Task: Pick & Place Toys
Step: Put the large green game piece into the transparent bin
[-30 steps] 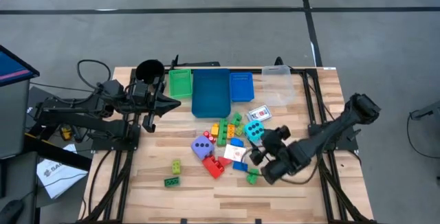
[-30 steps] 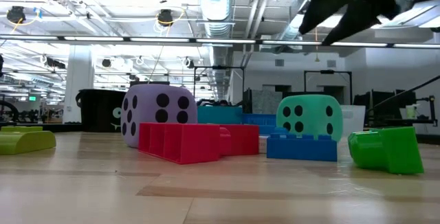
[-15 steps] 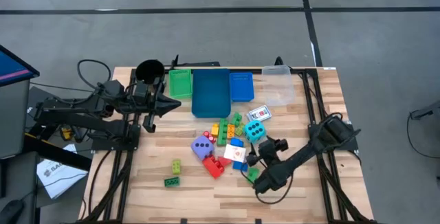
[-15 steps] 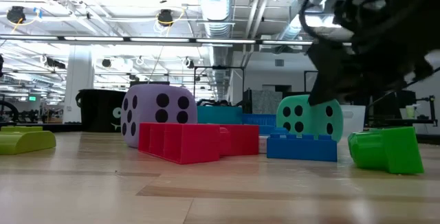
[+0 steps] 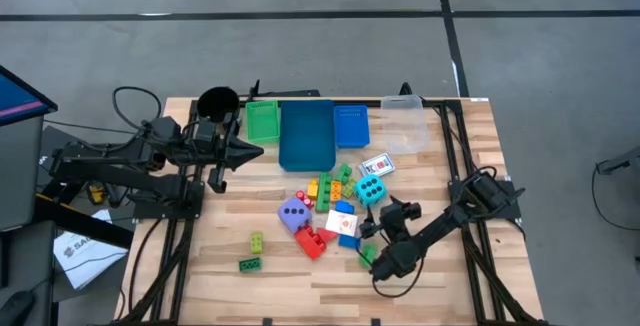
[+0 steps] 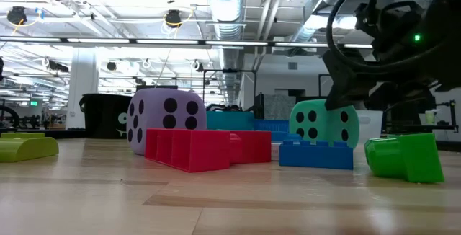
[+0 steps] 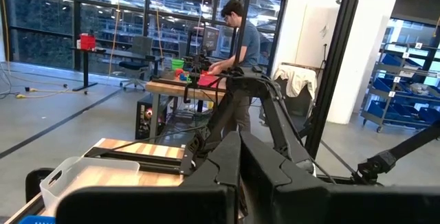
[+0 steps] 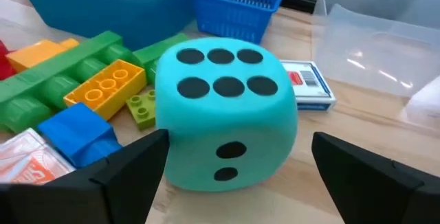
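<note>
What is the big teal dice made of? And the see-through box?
The teal dice looks like soft foam or matte rubbery plastic: dull skin, rounded edges, though that's uncertain. The clear tray looks like thin glossy plastic: you can see through it and it shows bright glints.

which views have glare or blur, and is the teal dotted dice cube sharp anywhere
Right wrist view: teal dotted dice cube sharp, clear plastic tray carries white glare streaks. Low view: foreground wooden table soft, ceiling lights blown out. Left wrist view: bright windows, dark fingers up close out of focus.
</note>
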{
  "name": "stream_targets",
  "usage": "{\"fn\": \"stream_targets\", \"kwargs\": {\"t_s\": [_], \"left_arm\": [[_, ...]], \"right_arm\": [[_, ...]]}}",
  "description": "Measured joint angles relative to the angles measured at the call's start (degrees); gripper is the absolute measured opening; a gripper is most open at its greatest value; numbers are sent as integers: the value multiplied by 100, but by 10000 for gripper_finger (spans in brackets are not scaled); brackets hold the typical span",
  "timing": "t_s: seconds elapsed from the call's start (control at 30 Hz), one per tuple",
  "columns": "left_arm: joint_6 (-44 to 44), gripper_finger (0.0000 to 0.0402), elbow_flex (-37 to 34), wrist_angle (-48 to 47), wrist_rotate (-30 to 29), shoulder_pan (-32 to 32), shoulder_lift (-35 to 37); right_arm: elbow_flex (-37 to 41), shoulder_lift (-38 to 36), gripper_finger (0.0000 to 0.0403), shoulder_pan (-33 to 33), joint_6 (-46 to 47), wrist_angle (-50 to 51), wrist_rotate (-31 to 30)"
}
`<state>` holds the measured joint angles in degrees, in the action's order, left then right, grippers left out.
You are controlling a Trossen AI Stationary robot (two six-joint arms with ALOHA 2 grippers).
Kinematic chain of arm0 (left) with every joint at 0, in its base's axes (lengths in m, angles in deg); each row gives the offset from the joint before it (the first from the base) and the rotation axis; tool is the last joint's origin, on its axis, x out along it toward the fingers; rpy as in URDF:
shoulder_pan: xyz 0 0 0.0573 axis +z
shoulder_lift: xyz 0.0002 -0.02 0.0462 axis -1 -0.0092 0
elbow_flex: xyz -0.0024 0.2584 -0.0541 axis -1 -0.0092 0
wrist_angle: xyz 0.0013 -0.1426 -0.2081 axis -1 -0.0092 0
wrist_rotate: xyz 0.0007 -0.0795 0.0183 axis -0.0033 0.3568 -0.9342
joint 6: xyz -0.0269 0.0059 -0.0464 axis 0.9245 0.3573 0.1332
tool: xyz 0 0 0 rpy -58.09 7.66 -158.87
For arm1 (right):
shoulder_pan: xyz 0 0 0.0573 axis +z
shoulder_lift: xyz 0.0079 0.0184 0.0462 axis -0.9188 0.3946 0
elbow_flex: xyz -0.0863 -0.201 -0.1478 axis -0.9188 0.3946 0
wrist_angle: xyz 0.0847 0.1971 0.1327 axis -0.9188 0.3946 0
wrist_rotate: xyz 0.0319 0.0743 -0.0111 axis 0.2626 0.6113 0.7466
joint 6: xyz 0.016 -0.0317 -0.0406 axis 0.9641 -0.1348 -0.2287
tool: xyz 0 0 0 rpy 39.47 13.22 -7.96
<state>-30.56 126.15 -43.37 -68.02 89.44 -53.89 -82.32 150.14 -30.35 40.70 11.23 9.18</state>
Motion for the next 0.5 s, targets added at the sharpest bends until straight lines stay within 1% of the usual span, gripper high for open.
{"fn": "stream_targets", "kwargs": {"t_s": [0.1, 0.17, 0.23, 0.3, 0.4, 0.5], "left_arm": [[0, 2, 0, 0, 0, 0, 0], [0, 2, 0, 2, 0, 0, 0], [0, 2, 0, 2, 0, 0, 0], [0, 2, 0, 6, 0, 0, 0], [-1, 2, 0, 5, 0, -2, 1], [0, 2, 0, 7, 0, -2, 1]], "right_arm": [[-92, -319, 356, 148, -507, -6, -115], [-167, -641, 356, 265, -1205, -124, -98], [-218, -1036, 355, 402, -2157, -556, -29], [-216, -1411, 352, 520, -2900, -1039, 128], [-217, -1788, 343, 674, -3517, -1744, 332], [-218, -1899, 335, 847, -4008, -2334, 361]]}}
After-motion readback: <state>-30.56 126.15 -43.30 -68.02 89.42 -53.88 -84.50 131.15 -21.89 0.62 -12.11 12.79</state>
